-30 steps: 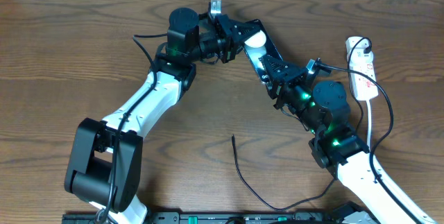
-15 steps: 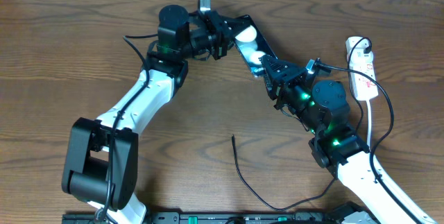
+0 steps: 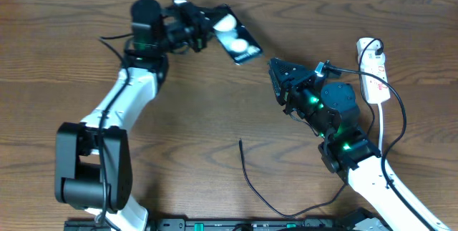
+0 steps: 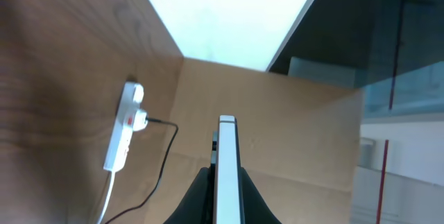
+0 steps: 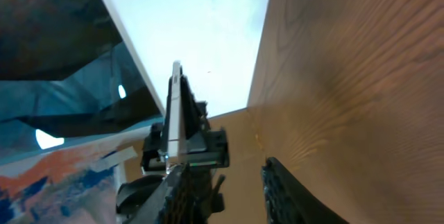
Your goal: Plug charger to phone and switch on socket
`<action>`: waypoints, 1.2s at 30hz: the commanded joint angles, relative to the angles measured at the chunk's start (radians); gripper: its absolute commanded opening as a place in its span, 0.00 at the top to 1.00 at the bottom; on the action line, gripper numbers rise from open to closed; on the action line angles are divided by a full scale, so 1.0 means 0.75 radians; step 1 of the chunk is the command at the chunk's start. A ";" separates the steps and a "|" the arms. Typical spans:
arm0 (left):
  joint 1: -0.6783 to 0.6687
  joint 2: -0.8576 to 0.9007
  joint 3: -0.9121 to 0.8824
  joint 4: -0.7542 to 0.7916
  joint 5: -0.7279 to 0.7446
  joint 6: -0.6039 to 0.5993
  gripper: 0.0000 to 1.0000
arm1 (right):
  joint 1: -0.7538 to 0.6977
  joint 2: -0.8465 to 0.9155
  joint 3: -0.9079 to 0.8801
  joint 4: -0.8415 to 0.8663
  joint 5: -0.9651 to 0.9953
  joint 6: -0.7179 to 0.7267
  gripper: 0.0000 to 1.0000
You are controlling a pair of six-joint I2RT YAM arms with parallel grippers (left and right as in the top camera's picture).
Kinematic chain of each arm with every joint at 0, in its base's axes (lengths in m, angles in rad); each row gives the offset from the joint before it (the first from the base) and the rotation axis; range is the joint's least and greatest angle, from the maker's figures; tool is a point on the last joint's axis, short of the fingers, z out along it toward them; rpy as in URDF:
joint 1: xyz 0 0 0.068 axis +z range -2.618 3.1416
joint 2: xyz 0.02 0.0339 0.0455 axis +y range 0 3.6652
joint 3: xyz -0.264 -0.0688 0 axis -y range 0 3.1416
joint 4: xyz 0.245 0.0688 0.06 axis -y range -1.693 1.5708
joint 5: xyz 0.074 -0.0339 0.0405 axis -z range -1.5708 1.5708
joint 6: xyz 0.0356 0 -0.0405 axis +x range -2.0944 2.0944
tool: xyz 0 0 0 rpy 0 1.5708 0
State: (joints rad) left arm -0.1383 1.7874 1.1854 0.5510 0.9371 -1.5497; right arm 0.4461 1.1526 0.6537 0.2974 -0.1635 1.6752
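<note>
Phone [image 3: 243, 45] clamped in left gripper [image 3: 214, 26], slightly apart from right gripper [image 3: 277, 74].

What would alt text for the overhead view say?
The left gripper holds the phone by one end near the far edge of the table. The right gripper is open and empty nearby. The charger lies unplugged from the phone, and the socket sits far right.

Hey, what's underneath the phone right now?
The phone is clamped in the left gripper; around it only wooden table shows. The patch directly beneath is covered by the phone itself, so I cannot see it.
</note>
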 commanded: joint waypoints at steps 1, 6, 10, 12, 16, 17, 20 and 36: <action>0.088 -0.035 0.016 0.016 0.115 -0.002 0.92 | 0.010 -0.001 0.009 -0.003 0.007 -0.146 0.67; 0.190 -0.035 0.016 0.016 0.256 0.135 0.93 | 0.010 -0.001 0.009 -0.003 0.049 -0.347 0.69; 0.268 -0.035 0.016 0.016 0.386 0.288 0.93 | 0.010 -0.001 0.009 0.014 0.061 -0.565 0.75; 0.303 -0.035 0.016 0.016 0.457 0.384 0.93 | 0.010 -0.001 0.009 0.042 0.037 -0.703 0.76; 0.365 -0.035 0.016 0.016 0.593 0.581 0.92 | 0.010 0.000 0.031 0.069 -0.033 -0.893 0.75; 0.379 -0.035 0.016 0.016 0.619 0.621 0.93 | 0.010 0.005 0.052 0.064 -0.062 -0.936 0.75; 0.410 -0.035 0.016 0.016 0.686 0.737 0.92 | 0.010 0.039 0.158 -0.028 -0.167 -1.032 0.74; 0.434 -0.034 0.016 0.016 0.846 1.015 0.93 | 0.242 0.649 0.834 -1.255 -0.159 -1.513 0.36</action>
State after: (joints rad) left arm 0.1833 1.7874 1.1854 0.5537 1.5345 -0.8391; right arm 0.5934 1.5726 1.2648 -0.5831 -0.3187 0.6167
